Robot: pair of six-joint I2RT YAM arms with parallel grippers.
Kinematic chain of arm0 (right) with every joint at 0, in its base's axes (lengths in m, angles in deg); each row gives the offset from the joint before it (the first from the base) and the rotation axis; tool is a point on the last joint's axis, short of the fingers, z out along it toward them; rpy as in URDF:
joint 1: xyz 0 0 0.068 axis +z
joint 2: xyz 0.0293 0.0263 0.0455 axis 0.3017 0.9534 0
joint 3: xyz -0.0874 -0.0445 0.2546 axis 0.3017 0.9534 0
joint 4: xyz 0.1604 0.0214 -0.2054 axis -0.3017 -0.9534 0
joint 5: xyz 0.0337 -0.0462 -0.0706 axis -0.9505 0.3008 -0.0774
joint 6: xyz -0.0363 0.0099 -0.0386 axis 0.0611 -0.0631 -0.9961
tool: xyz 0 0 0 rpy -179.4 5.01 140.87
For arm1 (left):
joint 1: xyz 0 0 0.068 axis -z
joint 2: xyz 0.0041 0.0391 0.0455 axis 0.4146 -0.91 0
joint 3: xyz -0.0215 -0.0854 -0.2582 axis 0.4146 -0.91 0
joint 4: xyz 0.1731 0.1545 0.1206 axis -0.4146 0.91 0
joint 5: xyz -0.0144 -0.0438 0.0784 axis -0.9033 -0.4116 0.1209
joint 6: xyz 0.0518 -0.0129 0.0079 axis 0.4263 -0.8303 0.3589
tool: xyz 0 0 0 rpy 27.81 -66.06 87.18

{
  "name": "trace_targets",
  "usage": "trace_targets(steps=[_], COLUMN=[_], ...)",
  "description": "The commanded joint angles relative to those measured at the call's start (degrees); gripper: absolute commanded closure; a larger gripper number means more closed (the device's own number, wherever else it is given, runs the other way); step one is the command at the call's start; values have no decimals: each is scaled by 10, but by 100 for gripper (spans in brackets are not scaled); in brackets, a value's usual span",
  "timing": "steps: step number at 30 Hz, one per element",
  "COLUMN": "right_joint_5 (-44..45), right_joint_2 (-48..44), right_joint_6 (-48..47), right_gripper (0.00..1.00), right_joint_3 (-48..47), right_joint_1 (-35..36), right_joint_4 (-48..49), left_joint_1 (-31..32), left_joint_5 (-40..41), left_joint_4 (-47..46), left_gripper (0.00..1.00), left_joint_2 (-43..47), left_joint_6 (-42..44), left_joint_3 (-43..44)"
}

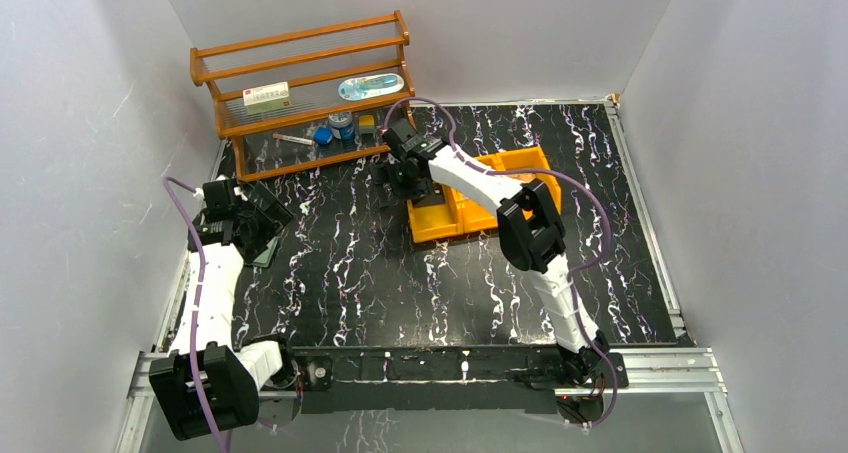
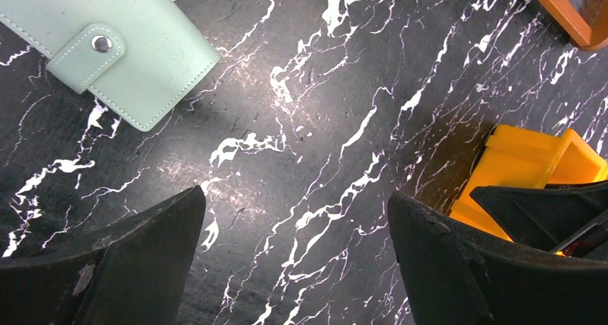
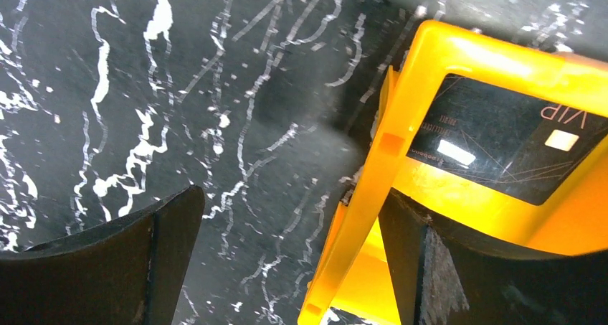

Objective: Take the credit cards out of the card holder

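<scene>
The card holder point(image 2: 107, 45), a pale teal pouch with its snap flap shut, lies flat on the black marbled table at the top left of the left wrist view. My left gripper point(image 2: 297, 203) point(image 1: 258, 221) hovers open beside it with only bare table between its fingers. A dark credit card point(image 3: 502, 145) marked "VIP" lies inside the orange bin point(image 3: 401, 124). My right gripper point(image 3: 290, 196) point(image 1: 392, 178) is open at the bin's left end. The bin's end wall stands between its jaws, and one finger point(image 3: 423, 267) is inside the compartment.
The orange bin point(image 1: 525, 165) sits right of centre, half under the right arm. A wooden rack point(image 1: 300, 78) with a box, a blister pack and small jars stands at the back left. White walls close in at the left, right and back.
</scene>
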Motion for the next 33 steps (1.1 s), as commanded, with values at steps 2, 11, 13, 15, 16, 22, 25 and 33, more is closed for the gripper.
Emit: trace_targets(steps=[2,11,13,15,16,22,25,33], right_joint_5=[-31,-148,-159,-168,-171,-171,-177,-213], right_joint_2=[25,38,43,51,60,108,109,26], right_joint_6=[40,35,40,47,48,58,52,15], right_gripper=[2,2,2,2,2,2,2,2], right_joint_3=[-70,-97,-113,-129,-138,-199,-204,-160], right_joint_1=[18,24,24,24,24,8,0,-10], right_joint_4=[-3,46,57,66,70,88,103,100], left_joint_1=[-3,-3,-3,-4,-4,-3,-3,-6], left_joint_5=[50,152,157,166,171,204,229,271], left_joint_4=[13,23,22,22,21,24,22,8], left_gripper=[2,2,2,2,2,2,2,2], left_joint_2=[1,-65,-80,-92,-98,-118,-125,-177], left_joint_6=[4,-8,-5,-4,-5,-15,-17,-19], left_joint_3=[0,47,57,63,65,63,63,80])
